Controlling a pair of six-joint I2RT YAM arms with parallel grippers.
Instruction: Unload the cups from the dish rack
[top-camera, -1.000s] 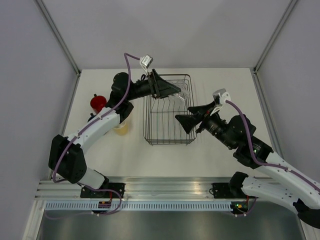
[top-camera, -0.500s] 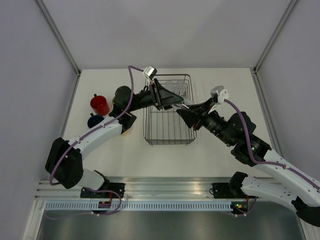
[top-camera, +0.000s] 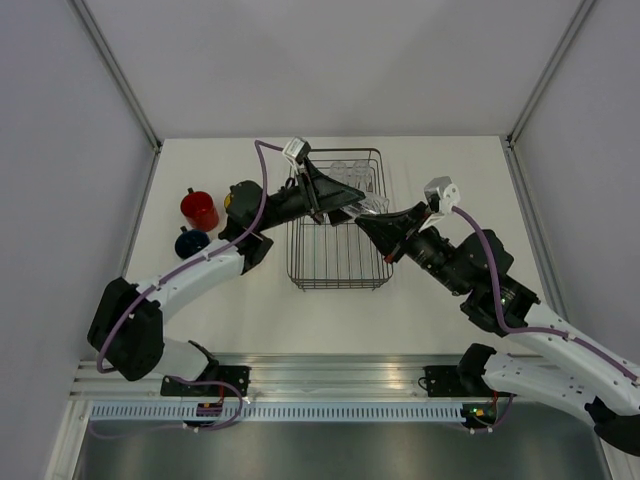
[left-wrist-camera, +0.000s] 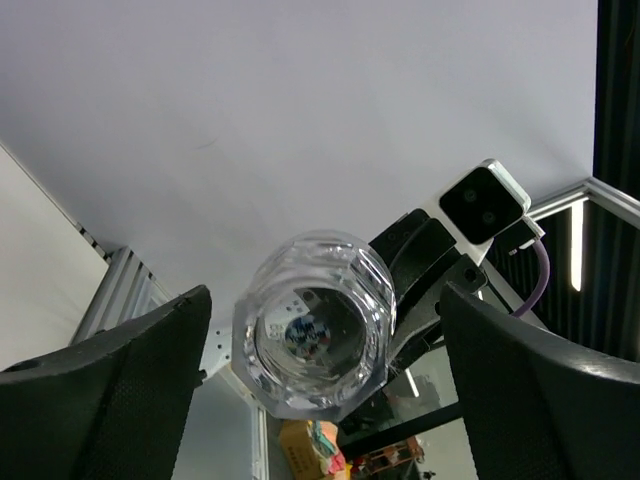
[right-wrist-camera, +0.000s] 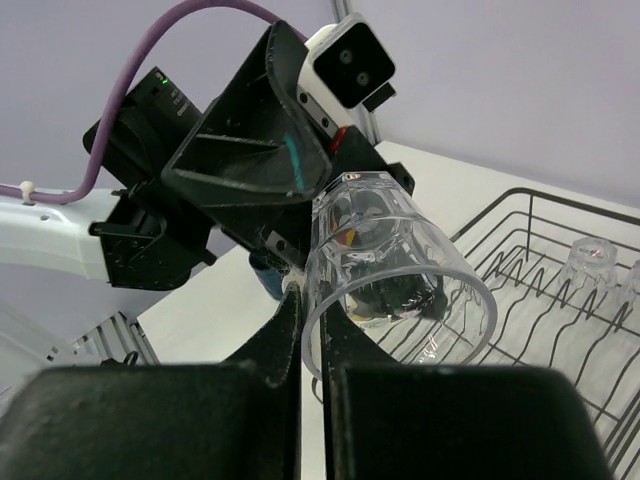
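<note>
A clear glass tumbler hangs in the air over the dish rack, between my two grippers. My right gripper is shut on its rim, one finger inside the mouth and one outside. The tumbler lies tilted, mouth toward the right wrist camera. My left gripper stands open around the tumbler's base, with a gap on each side. Two more clear tumblers stand at the rack's far end. A red mug and a dark blue mug stand on the table left of the rack.
An orange-yellow mug shows partly behind the left arm, beside the red one. The rack's upright tines run below the held tumbler. Both arms meet over the rack's right half. Grey walls enclose the white table on three sides.
The right gripper moved in toward the left one and shut on the tumbler's rim. The left gripper then opened and let go of the tumbler's base.
</note>
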